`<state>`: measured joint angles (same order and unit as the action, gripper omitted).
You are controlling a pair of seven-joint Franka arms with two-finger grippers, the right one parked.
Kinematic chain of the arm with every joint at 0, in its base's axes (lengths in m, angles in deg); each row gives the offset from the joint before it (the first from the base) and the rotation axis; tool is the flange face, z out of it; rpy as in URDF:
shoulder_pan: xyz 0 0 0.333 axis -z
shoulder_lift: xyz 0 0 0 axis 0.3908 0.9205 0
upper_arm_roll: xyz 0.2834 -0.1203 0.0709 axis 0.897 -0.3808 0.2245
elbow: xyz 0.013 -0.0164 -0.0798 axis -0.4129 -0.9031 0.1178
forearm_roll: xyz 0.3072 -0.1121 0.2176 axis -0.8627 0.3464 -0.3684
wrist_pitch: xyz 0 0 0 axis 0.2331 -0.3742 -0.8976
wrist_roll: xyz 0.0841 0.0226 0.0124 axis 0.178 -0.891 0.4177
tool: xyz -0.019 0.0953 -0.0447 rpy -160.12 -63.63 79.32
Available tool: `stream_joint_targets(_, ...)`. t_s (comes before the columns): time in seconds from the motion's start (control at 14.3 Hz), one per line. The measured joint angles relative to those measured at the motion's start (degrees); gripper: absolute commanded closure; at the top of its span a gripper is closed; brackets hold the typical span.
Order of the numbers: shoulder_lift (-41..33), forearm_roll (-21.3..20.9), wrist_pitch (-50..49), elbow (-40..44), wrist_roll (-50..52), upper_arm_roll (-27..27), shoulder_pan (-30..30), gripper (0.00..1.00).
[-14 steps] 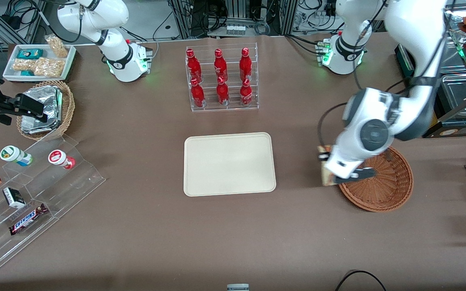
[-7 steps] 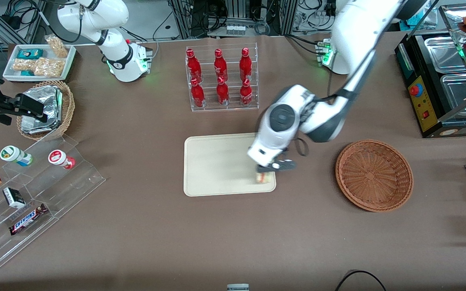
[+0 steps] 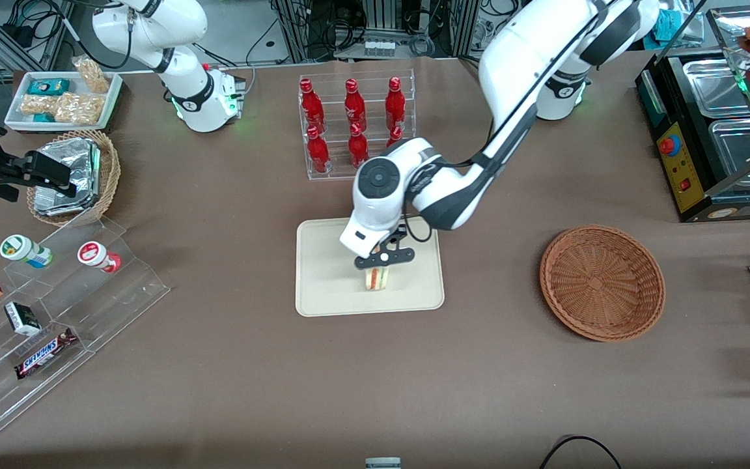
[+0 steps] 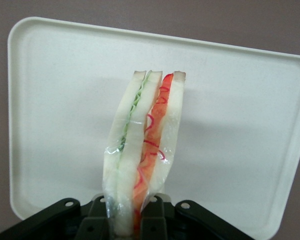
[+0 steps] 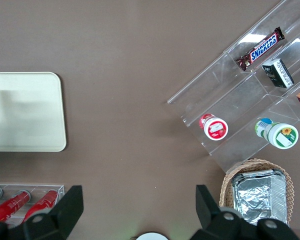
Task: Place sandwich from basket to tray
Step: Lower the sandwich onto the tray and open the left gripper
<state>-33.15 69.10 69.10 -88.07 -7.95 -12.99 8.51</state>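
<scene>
The sandwich [image 3: 377, 278] hangs over the tray [image 3: 323, 286] at centre frame in my front view, pinched in the gripper [image 3: 383, 259], well apart from the basket [image 3: 601, 282]. Only my wrist camera shows the jaws clamped narrow on its wrapped end.
</scene>
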Motion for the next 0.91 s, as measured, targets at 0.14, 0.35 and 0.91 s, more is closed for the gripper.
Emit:
stream_joint_targets(0.14, 2.3, -0.9, 0.0, 1.8, 1.5, 0.1, 1.1, 0.93)
stream_joint_targets(0.35, 4.3, -1.0, 0.0, 2.7, 1.7, 0.1, 1.8, 0.88)
stream_joint_targets(0.91, 5.5, -1.0, 0.0, 3.9, 1.9, 0.1, 2.7, 0.0)
